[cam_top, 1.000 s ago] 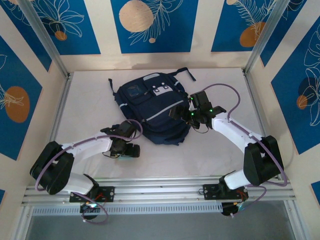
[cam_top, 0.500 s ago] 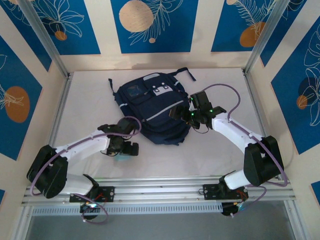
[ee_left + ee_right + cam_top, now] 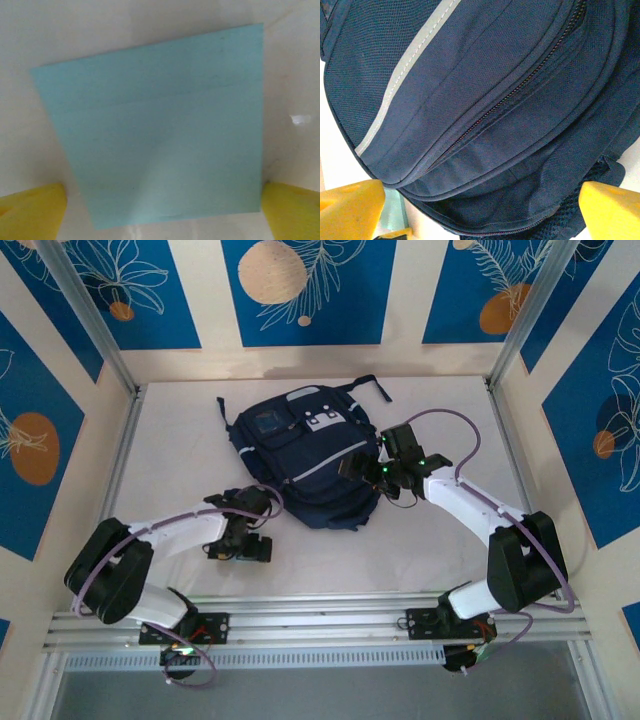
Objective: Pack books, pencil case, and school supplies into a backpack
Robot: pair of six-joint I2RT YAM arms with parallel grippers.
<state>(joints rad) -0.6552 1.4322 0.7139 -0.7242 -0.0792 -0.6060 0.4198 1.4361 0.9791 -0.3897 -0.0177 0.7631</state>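
Note:
The navy backpack (image 3: 300, 465) lies flat in the middle of the white table, its pale stripe (image 3: 402, 75) and a shut zipper close in the right wrist view. My right gripper (image 3: 368, 470) hovers open over the backpack's right lower edge (image 3: 485, 150), yellow fingertips (image 3: 350, 210) wide apart and holding nothing. My left gripper (image 3: 240, 545) is open just off the backpack's lower left corner, directly above a light blue square pad (image 3: 155, 145) that lies flat on the table. Its fingertips (image 3: 30, 212) flank the pad's near edge. The books and pencil case are out of view.
Metal frame posts and patterned walls close in the table (image 3: 450, 540) on three sides. An aluminium rail (image 3: 320, 615) with both arm bases runs along the near edge. Dark backpack straps (image 3: 365, 385) trail toward the back wall.
My left gripper has shifted slightly left and nearer, settling lower over the light blue pad and covering it in the top view. The right arm and backpack have not moved.

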